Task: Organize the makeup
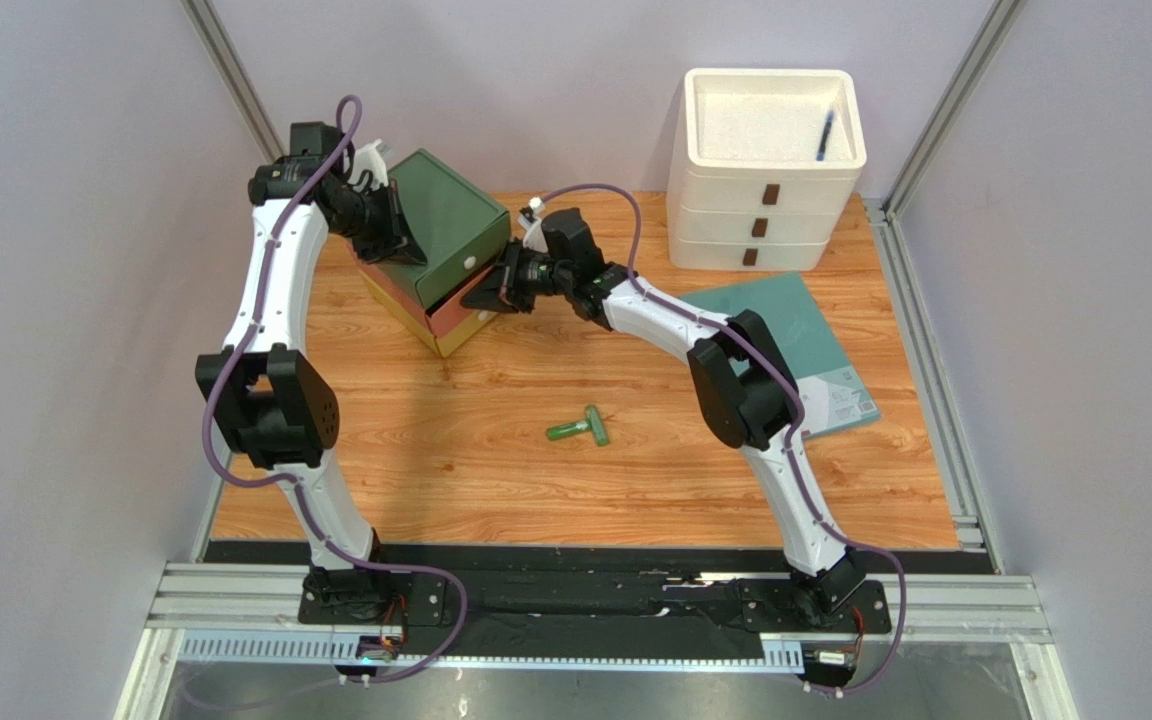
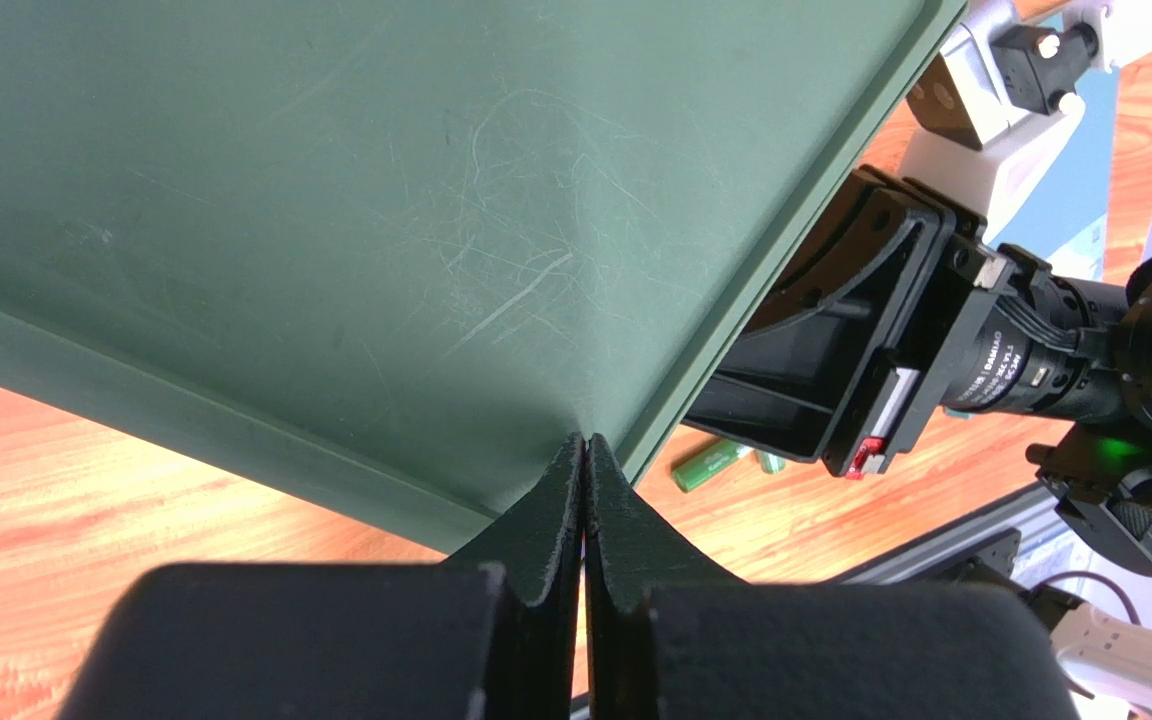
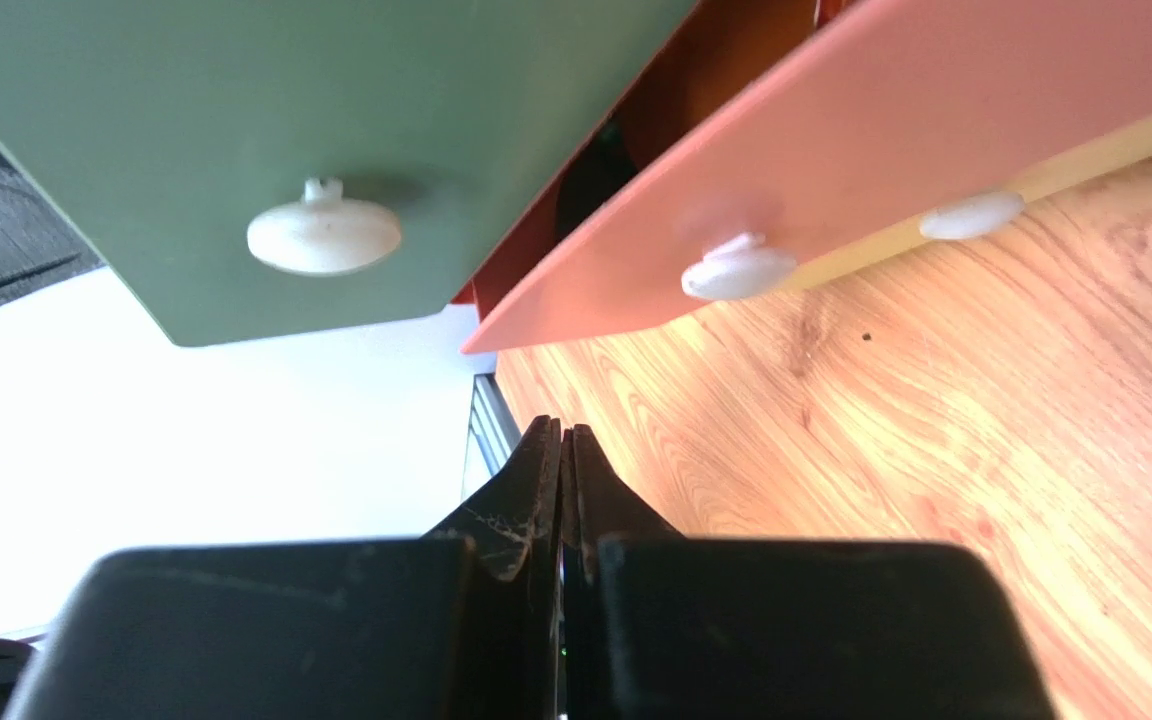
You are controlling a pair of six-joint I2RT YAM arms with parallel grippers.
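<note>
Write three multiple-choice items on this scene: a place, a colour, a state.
1. The green tube lies: A on the table; B in a gripper; C on the drawer box.
2. The drawer under the green drawer is: A blue; B pink; C black.
3. The right gripper is: A open; B shut on the tube; C shut, empty.
Answers: 1 A, it rests on bare wood with nothing gripping it. 2 B, the pink drawer shows just below. 3 C, its fingers meet with nothing between.
</note>
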